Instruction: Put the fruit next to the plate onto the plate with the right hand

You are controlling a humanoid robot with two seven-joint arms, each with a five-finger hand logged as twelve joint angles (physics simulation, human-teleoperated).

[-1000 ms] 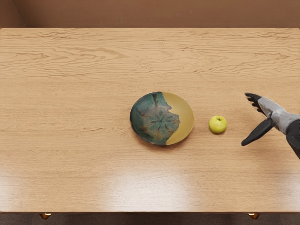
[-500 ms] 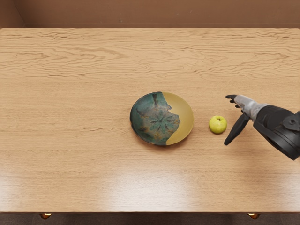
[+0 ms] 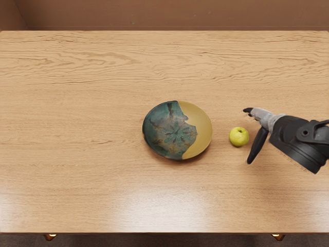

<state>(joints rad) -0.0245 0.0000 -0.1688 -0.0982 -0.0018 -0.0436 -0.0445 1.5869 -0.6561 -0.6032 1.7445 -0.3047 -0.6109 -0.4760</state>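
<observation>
Leftward is the way the right hand [image 3: 262,123] has travelled over the last second, closing much of the gap to the fruit and bringing more of its dark forearm into the picture, while the plate and the fruit lie just where they lay before. Across the left half of the view there is only the pale wooden table [image 3: 77,103], its grain running side to side. Near the middle sits the round plate [image 3: 177,129], mottled teal-green over most of its face with a mustard-yellow crescent along its 3 o'clock side. At 3 o'clock from the plate, close by but apart from its rim, the small yellow-green fruit [image 3: 239,136] rests on the bare wood. At 3 o'clock from the fruit the right hand hovers near it without touching, spread wide and holding nothing: the black-tipped fingers [image 3: 250,110] reach out at about 1 o'clock from the fruit, and the long black thumb [image 3: 256,148] slants down at about 4 o'clock from it, so the fruit lies just outside the open span between them. Behind the grey palm the bulky black forearm [image 3: 300,143] comes in from the right edge.
</observation>
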